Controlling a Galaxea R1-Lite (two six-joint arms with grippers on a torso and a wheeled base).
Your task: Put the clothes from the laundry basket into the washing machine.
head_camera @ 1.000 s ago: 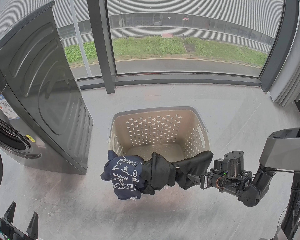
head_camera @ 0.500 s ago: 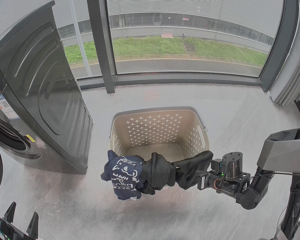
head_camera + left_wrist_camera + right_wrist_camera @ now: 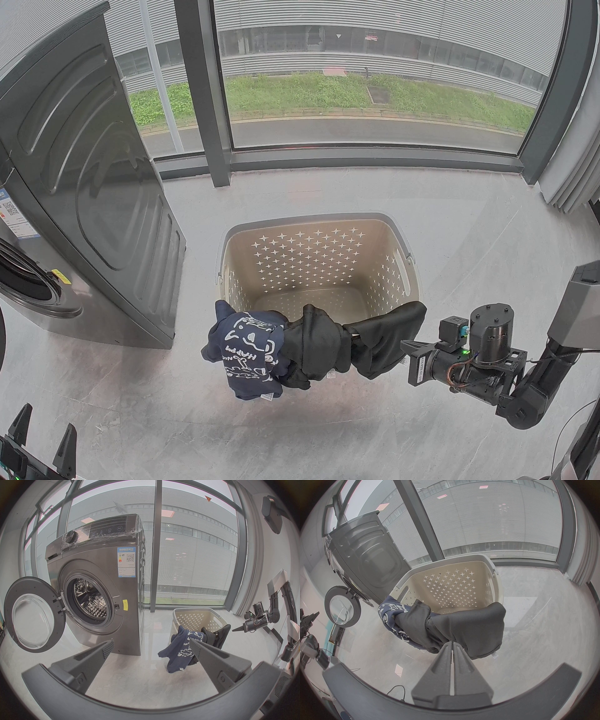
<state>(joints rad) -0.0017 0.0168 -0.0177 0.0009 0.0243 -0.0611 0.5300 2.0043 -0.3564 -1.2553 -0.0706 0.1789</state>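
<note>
While neither arm has hold of anything, the clothes lie bunched over the near rim of the laundry basket (image 3: 315,220), long axis running L-R along that rim. The navy printed garment (image 3: 247,353) is at the L end, drooping outside toward the floor. The black garment (image 3: 375,340) sits next to it, its R end pointing at the right tool (image 3: 407,345). That tool's fingers are pressed together w/ nothing between them, tips just beside the black cloth. The left tool (image 3: 48,417) sits low, fingers spread apart. The washing machine (image 3: 125,605) stands L of the basket, w/ its round door (image 3: 31,614) swung open.
</note>
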